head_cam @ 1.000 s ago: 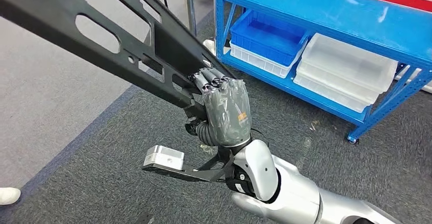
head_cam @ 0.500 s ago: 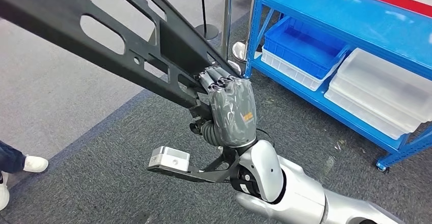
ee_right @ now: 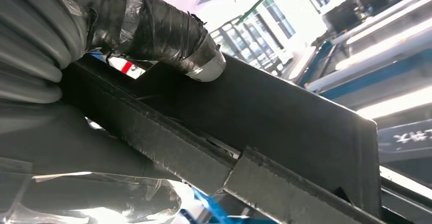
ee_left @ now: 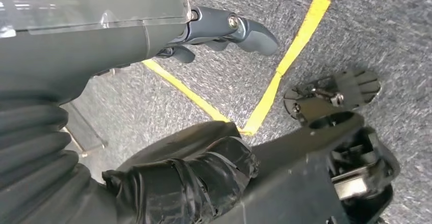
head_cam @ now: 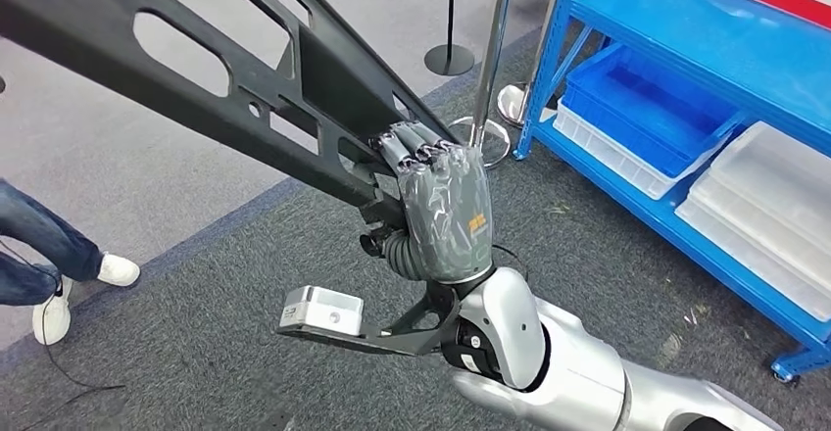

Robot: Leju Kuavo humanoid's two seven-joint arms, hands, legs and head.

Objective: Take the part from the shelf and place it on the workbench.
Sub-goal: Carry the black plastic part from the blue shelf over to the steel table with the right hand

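Observation:
The part (head_cam: 196, 69) is a long black flat frame with cut-out slots, reaching from the upper left down to the middle of the head view. My right hand (head_cam: 446, 215) grips its lower end, fingers curled over the edge. Close up in the right wrist view, the taped thumb (ee_right: 153, 25) presses on the black part (ee_right: 285, 127). The blue shelf (head_cam: 686, 49) stands at the upper right. My left hand (ee_left: 102, 35) hangs over the carpet with its fingers (ee_left: 244, 28) apart and nothing in them.
A blue bin (head_cam: 647, 108) and clear bins (head_cam: 774, 206) sit on the shelf's low level. Two metal stanchion posts (head_cam: 495, 59) stand beside the shelf. A person's legs (head_cam: 39, 245) with white shoes are at the left. Yellow tape lines (ee_left: 300, 35) cross the floor.
The whole view has swung: the shelf has slid to the right and more of a person's legs has come into view at the left. My right hand holds the part as before.

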